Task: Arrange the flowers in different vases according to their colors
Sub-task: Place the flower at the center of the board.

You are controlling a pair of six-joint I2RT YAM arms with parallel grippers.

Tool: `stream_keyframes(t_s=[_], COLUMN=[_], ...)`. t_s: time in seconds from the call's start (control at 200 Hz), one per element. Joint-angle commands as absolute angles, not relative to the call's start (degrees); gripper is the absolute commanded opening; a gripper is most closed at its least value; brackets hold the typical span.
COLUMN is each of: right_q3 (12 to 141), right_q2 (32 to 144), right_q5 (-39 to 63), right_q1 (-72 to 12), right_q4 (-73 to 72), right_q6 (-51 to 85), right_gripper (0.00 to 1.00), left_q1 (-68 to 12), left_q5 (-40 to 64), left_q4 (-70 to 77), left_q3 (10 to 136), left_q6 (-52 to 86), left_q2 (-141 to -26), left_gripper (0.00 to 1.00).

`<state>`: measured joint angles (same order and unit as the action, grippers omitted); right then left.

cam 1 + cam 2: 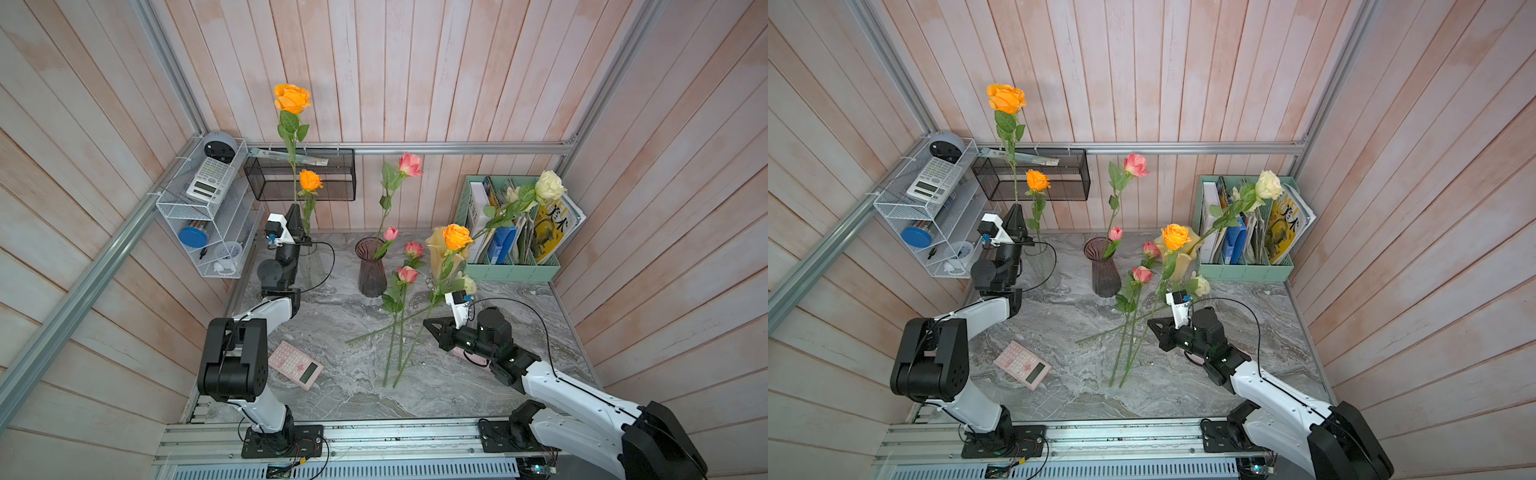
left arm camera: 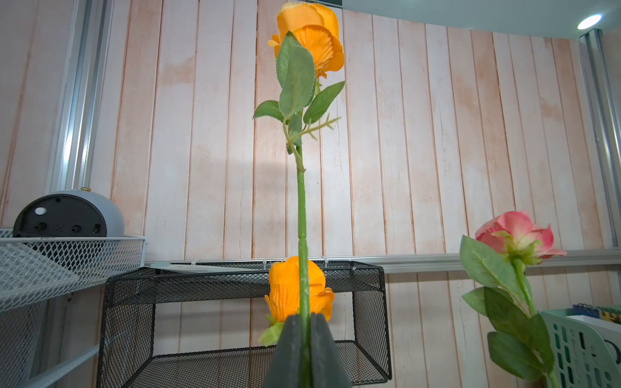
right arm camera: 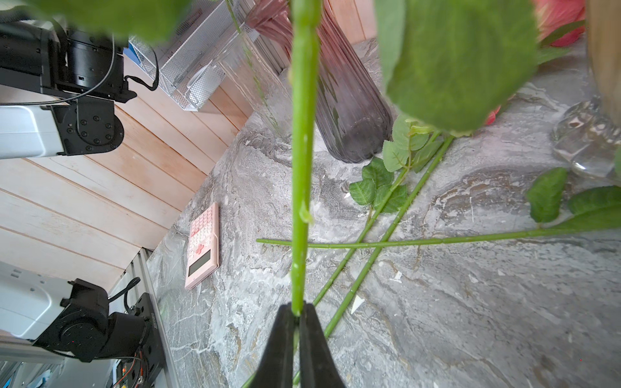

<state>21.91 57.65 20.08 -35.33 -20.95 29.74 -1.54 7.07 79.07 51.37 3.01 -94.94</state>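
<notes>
My left gripper (image 1: 296,210) (image 2: 304,317) points upward, shut on the stem of a tall orange rose (image 1: 292,98) (image 2: 301,218) over the clear vase (image 1: 312,266), which holds a shorter orange rose (image 1: 310,180). My right gripper (image 1: 427,322) (image 3: 297,307) is shut on the stem (image 3: 302,134) of another orange rose (image 1: 456,237), tilted up off the table. The purple vase (image 1: 371,268) holds a pink rose (image 1: 410,165) and a pink tulip (image 1: 390,233). A cream rose (image 1: 549,185) leans out of the yellow vase (image 1: 435,249). Two pink roses (image 1: 407,274) and a cream rose (image 1: 468,284) lie crossed on the table.
A pink calculator (image 1: 296,370) lies at the front left of the marble table (image 1: 478,386). The mint file holder (image 1: 511,268) stands at the back right. A black mesh basket (image 1: 299,174) and a white wire shelf (image 1: 203,216) hang on the walls behind the left arm.
</notes>
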Motion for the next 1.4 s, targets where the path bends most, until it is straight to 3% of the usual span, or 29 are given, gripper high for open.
stream_keyframes(t_s=[0.0,0.18,0.38,0.57,0.68,1.04,1.215,1.395], right_q3=[23.73,23.23,22.69,26.46,28.35,37.1,30.6,37.22], right_q2=[57.06,55.69,52.9,53.14,54.23,61.6,55.08,46.28], right_q5=[20.89,20.48,19.95,22.3,25.3,26.63,22.54,17.81], right_q1=[-35.02,-35.06,-35.07,-35.45,-35.6,-39.12,-40.9,-43.68], right_q4=[-20.48,-19.49,-17.91,-16.55,-22.48,-26.84,-28.18,-9.96], right_q6=[28.88,29.07,29.59,29.12,30.84,31.6,32.76,25.93], right_gripper=[0.0,0.0,0.0,0.0,0.0,0.0,0.0,0.0], left_q1=[-1.15,-1.22,-6.33,-13.65,-20.22,-25.44,-27.86,-28.18], left_q5=[7.05,9.13,11.72,18.1,19.79,27.94,24.89,20.94], left_q4=[80.25,80.26,78.36,40.77,28.85,17.6,7.04,-1.93], left_q3=[49.96,45.68,33.59,34.47,34.75,31.11,27.42,24.59], left_q6=[3.1,7.66,14.39,22.3,22.13,32.4,32.72,34.98], left_q2=[-92.8,-85.32,-68.14,-48.7,-43.06,-34.7,-27.49,-20.67], left_gripper=[0.0,0.0,0.0,0.0,0.0,0.0,0.0,0.0])
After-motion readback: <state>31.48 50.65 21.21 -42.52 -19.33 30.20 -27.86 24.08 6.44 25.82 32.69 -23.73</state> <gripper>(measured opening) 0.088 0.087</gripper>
